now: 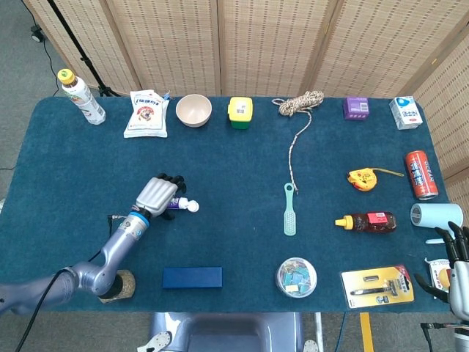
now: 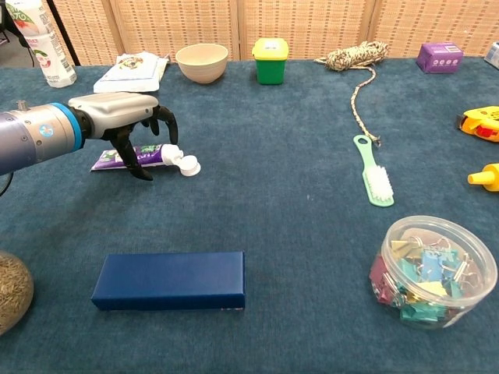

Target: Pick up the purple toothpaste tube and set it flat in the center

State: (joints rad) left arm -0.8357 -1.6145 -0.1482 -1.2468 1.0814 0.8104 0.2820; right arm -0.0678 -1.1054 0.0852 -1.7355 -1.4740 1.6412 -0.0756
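Chest view shows the left robot hand (image 2: 129, 117) curled around the purple toothpaste tube (image 2: 152, 156), lying flat on the tabletop (image 2: 273, 171). Only the head view shows the right robot hand (image 1: 456, 264), fingers apart, holding nothing.

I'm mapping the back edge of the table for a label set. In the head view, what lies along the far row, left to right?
Bottle → snack bag → bowl → green box → rope coil → purple box → milk carton.

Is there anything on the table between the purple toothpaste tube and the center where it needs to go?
Nothing visible. The purple toothpaste tube lies under the left robot hand, and bare blue cloth stretches from its cap toward the center; the green brush lies beyond.
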